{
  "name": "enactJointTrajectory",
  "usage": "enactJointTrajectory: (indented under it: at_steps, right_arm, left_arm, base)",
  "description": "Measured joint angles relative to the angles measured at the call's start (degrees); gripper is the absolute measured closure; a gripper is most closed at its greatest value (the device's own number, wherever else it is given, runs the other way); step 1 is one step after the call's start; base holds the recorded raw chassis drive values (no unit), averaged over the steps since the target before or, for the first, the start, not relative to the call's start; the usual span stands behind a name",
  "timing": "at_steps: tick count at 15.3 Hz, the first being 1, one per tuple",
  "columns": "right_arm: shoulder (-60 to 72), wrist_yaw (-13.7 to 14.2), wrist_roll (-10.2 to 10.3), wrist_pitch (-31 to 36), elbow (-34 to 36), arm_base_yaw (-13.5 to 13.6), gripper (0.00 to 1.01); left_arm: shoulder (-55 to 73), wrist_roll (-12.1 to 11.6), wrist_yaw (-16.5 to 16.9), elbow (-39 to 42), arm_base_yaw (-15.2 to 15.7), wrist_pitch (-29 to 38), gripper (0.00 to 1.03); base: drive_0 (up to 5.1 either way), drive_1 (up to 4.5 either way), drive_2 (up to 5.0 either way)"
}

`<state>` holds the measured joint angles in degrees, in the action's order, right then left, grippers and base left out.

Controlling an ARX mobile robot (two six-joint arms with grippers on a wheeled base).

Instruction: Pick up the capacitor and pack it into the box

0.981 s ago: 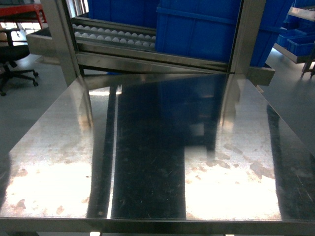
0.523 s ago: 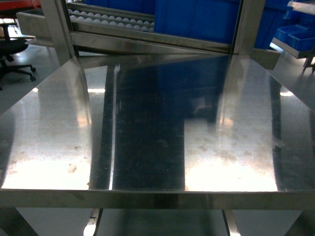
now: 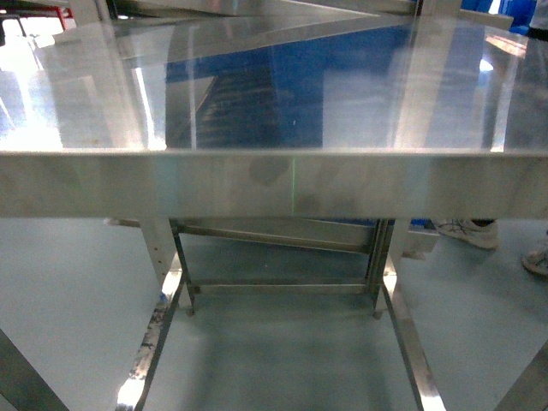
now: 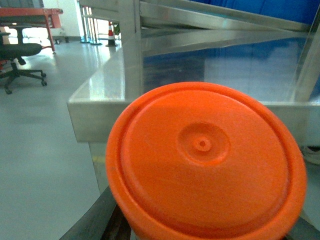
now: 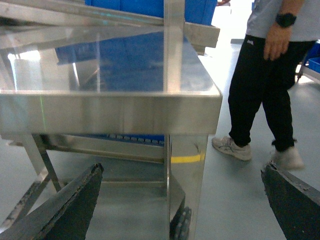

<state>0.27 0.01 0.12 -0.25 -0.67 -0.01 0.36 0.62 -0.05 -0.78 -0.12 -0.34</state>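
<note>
The right pincer hangs with its fingers spread wide apart.

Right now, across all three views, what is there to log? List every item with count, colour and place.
Steel table: one, silver, fills head view; front edge and legs visible.
Capacitor: one, orange, fills left wrist view close to the lens; held in the left pincer.
Blue bins: number unclear, blue, behind the table.
Office chair: one, black, far left on the floor.
Person: one, black trousers, pale shoes, wristwatch, standing right of the table.
Box: none visible.
Right pincer: dark fingers spread wide, nothing between.
Left pincer: fingers hidden by the orange object.
</note>
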Motion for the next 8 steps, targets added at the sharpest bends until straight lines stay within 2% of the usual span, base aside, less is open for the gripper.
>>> enactJointTrajectory:
  at_steps: [8]
  right_arm:
    - [0.0, 0.0, 0.0, 0.0, 0.0, 0.0, 0.03]
  left_arm:
    - [0.0, 0.0, 0.1, 0.0, 0.0, -0.1, 0.58]
  base:
    - [0.0, 0.0, 0.0]
